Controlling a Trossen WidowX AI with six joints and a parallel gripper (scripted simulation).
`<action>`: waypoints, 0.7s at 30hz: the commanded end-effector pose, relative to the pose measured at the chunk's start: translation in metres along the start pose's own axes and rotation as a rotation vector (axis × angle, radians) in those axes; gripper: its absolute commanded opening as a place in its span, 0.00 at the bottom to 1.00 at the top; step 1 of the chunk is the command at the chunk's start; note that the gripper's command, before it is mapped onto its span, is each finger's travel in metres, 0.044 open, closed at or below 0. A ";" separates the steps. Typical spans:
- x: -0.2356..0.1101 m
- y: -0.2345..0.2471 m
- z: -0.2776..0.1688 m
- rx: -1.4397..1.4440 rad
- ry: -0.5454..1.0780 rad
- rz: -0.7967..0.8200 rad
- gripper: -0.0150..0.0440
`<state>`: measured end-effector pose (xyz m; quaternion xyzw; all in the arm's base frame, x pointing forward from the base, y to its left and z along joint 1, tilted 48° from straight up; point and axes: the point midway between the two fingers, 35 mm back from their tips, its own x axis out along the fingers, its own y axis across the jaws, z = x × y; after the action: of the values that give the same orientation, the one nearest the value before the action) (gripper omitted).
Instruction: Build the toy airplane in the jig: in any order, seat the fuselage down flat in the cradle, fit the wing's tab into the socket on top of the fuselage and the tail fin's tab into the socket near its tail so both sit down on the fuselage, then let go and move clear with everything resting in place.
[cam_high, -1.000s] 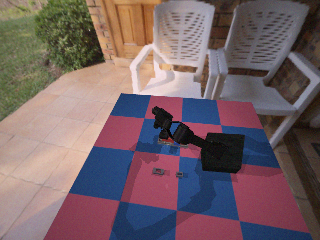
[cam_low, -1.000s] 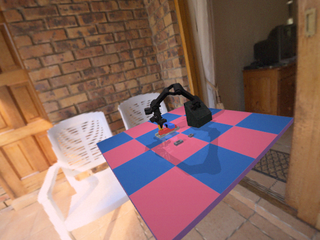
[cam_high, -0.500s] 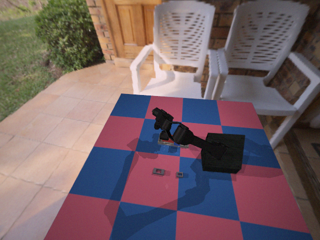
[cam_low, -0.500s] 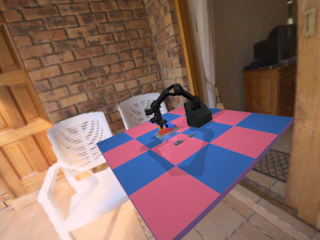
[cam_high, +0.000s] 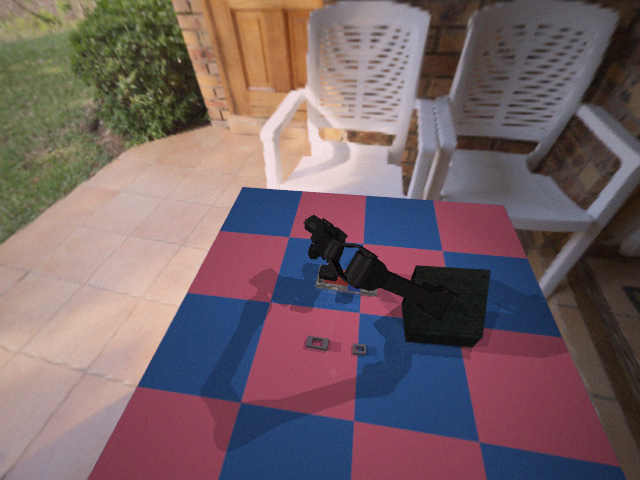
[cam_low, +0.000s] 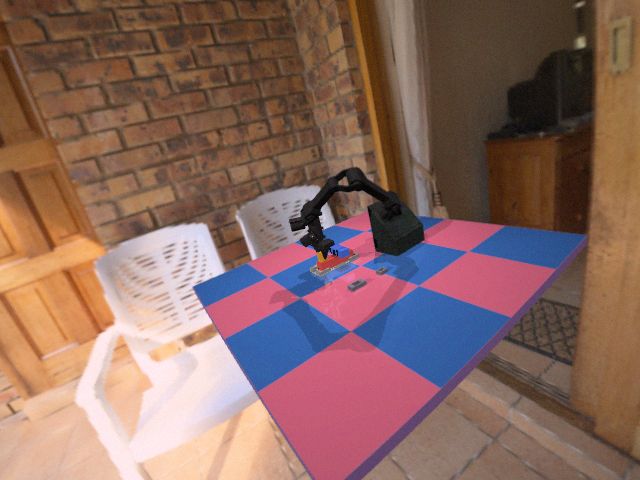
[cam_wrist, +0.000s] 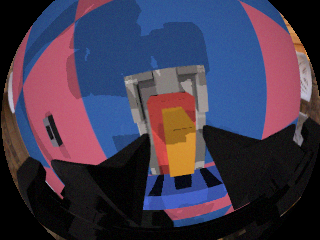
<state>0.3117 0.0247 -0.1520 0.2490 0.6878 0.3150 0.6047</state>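
Note:
The grey jig (cam_high: 324, 283) (cam_low: 316, 271) (cam_wrist: 167, 80) holds the red fuselage (cam_high: 340, 281) (cam_low: 329, 264) (cam_wrist: 159, 110) lying in its cradle. The blue wing (cam_low: 342, 251) (cam_wrist: 178, 184) sits across the top of the fuselage. The orange tail fin (cam_low: 321, 255) (cam_wrist: 179, 146) stands upright on the fuselage near its tail. My gripper (cam_high: 326, 267) (cam_low: 316, 246) (cam_wrist: 176, 134) is open, just above the fin, with a finger on each side of it and a gap to each. In the top view the arm hides the fin and the wing.
Two small grey holders (cam_high: 316, 342) (cam_high: 359, 349) (cam_low: 357, 284) (cam_low: 382, 270) lie empty on the table in front of the jig. The arm's black base block (cam_high: 447, 304) (cam_low: 395, 229) stands to the right. White chairs (cam_high: 361, 98) stand beyond the table's far edge.

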 end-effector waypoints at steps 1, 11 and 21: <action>0.000 0.000 0.000 0.000 -0.001 -0.001 0.69; -0.093 -0.001 -0.001 0.010 -0.006 0.000 0.69; -0.093 -0.004 0.000 0.010 -0.006 -0.001 0.69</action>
<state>0.3252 -0.0431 -0.0926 0.2556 0.6884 0.3105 0.6037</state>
